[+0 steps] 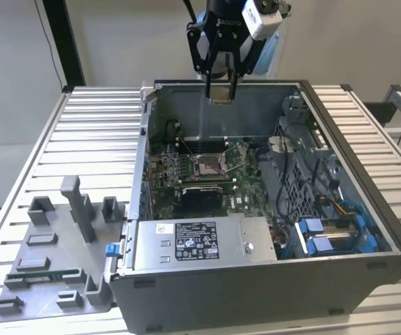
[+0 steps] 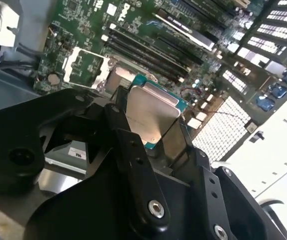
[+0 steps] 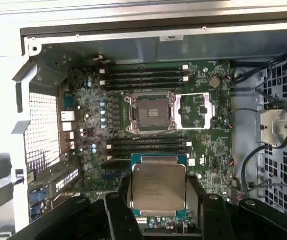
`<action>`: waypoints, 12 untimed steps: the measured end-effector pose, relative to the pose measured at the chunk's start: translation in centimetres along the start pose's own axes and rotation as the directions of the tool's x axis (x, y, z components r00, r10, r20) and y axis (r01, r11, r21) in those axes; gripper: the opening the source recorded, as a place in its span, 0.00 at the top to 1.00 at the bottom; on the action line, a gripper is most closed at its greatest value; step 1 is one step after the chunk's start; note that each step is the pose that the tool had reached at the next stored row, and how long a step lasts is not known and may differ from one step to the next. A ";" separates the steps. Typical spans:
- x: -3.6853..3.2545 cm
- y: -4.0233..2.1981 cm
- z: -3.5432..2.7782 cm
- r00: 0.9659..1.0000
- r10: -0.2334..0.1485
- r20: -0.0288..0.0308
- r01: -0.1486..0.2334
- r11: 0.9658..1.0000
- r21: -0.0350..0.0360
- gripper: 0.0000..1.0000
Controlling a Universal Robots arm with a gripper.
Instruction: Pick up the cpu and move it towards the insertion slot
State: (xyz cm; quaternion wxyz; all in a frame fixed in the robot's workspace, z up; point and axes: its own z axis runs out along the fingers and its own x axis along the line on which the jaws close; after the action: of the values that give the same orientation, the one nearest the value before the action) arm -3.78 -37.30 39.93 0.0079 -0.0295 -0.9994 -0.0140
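My gripper [image 1: 221,92] hangs above the open computer case, near its back wall, shut on the cpu [image 1: 221,95]. The cpu [image 3: 158,187] is a flat square chip with a pale metal top and a green rim, clamped by its edges between the two black fingers [image 3: 117,202]. In the second wrist view the cpu [image 2: 151,112] sits level between the fingers [image 2: 117,117]. The insertion slot [image 1: 207,165] lies below on the green motherboard, with its silver frame flipped open beside it. It also shows as the insertion slot [image 3: 148,111] and the insertion slot [image 2: 117,77], some way off the chip.
The case walls [image 1: 144,132] surround the motherboard. A silver power supply [image 1: 186,244] sits at the front, with blue drive bays [image 1: 333,234] and cables on the exterior view's right. A grey plastic tray [image 1: 54,258] holding a green memory stick [image 1: 40,276] lies on the slatted table.
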 end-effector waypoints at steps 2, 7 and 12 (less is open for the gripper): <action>0.05 0.86 0.14 1.000 -0.001 0.007 0.001 1.000 0.002 1.00; 0.39 2.71 0.52 1.000 -0.001 0.018 0.001 1.000 0.015 1.00; 0.90 4.03 1.00 1.000 -0.002 0.031 0.001 0.999 0.034 1.00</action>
State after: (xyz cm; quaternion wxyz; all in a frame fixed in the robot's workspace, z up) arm -4.45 -33.20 39.05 -0.0069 -0.0291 -0.9995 0.0034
